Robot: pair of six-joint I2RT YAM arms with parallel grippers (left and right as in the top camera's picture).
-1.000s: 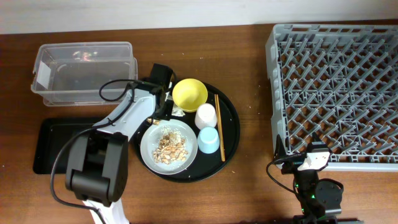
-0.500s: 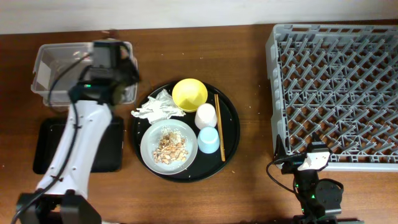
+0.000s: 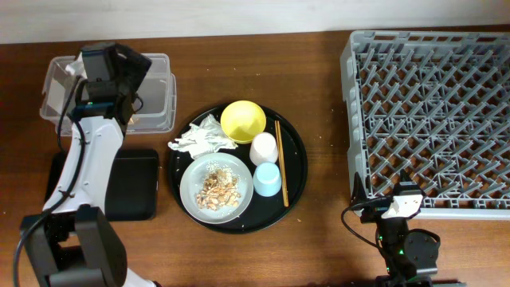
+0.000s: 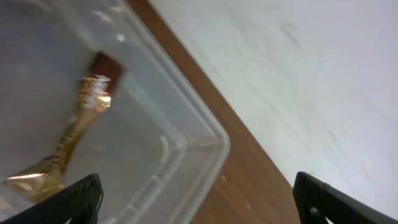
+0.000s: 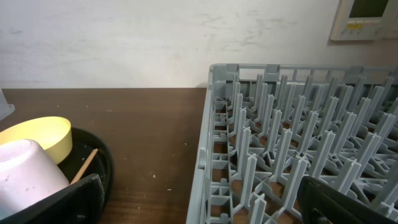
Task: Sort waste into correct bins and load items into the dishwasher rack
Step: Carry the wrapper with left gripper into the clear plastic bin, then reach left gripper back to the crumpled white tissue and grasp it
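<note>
My left gripper (image 3: 126, 70) hangs open over the clear tub (image 3: 155, 112) at the back left, with nothing between its fingers. In the left wrist view a gold-foil wrapper (image 4: 79, 127) lies inside the tub (image 4: 186, 155), below the open left gripper (image 4: 199, 206). On the round black tray (image 3: 296, 171) sit a crumpled white wrapper (image 3: 199, 137), a yellow bowl (image 3: 243, 119), a white cup (image 3: 263, 147), a light blue cup (image 3: 267, 179), chopsticks (image 3: 281, 163) and a grey plate (image 3: 191, 191) heaped with food scraps (image 3: 219, 187). My right gripper (image 3: 394, 203) rests open at the near edge of the dishwasher rack (image 3: 430, 112).
The flat black tray (image 3: 131, 187) lies in front of the tub, partly under my left arm. The right wrist view shows the rack's corner (image 5: 214, 143), the yellow bowl (image 5: 37, 134) and the white cup (image 5: 28, 171). Bare wood separates the round tray and the rack.
My left arm swung from the round tray back over the clear tub and its gripper opened; the gold wrapper now lies in the tub. The right arm stayed still.
</note>
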